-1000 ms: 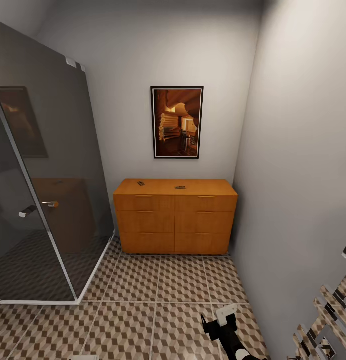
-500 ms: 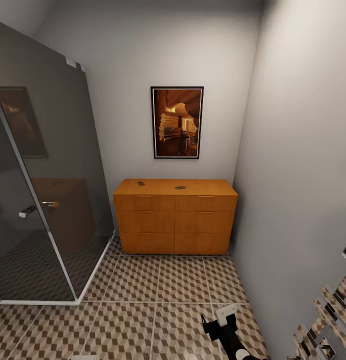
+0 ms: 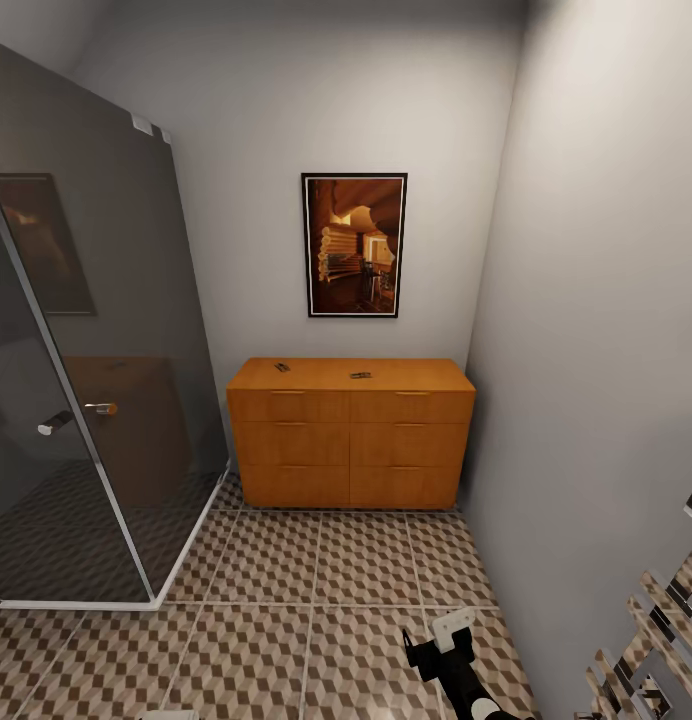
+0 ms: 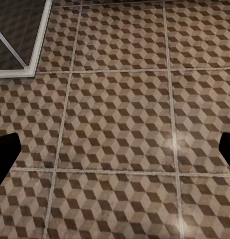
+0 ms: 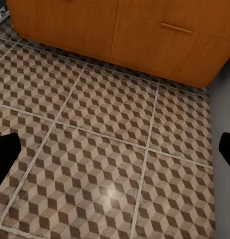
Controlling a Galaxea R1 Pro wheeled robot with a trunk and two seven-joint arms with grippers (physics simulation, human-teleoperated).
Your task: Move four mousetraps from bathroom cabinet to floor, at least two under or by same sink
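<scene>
Nothing has been shifted since a second ago: the head view is held exactly as it was, and the right gripper is kept low near the right-hand wall. The cabinet is seen against the far grey wall, under a framed picture, with a glass shower enclosure just beside it on the left. Two small dark mousetraps are made out on the cabinet's flat top, well apart, one near the middle and one toward the left. The bathroom floor is spread between robot and cabinet. In each wrist view both fingertips are set wide apart at the picture's edges, the left gripper and the right alike, with nothing held between them.
</scene>
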